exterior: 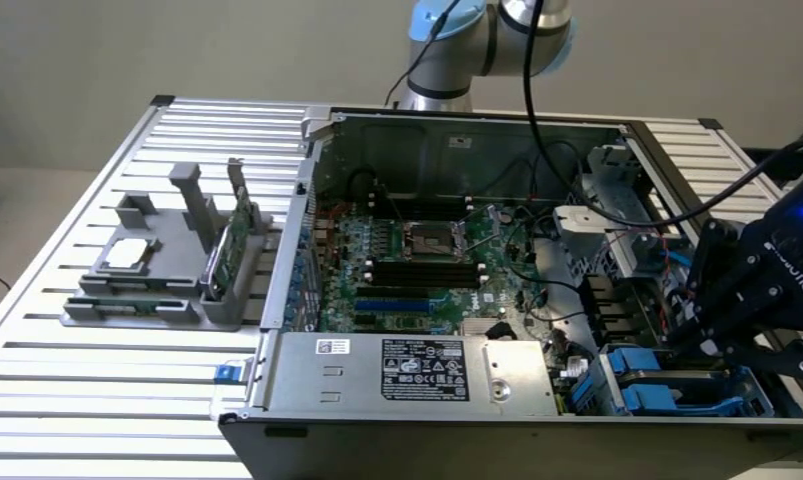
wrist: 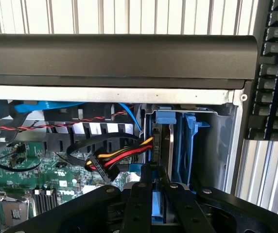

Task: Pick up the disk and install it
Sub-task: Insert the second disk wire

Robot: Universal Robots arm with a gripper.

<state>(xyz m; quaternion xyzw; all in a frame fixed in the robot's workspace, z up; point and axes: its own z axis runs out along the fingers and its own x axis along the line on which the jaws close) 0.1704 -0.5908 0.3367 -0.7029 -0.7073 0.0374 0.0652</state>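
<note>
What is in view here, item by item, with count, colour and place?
computer case: one, black and silver, open on the slatted table.
motherboard: one, green, inside the case.
power supply: one, silver, along the case's near edge.
disk: one, blue-framed, between the gripper's fingers at the drive bay.
drive bay: blue carriers, the case's corner at the exterior view's right.
parts holder: one, grey, exterior view's left, with a chip and a green card.
keyboard: one, black, beside the case.
gripper: one, black, shut on the disk.
</note>
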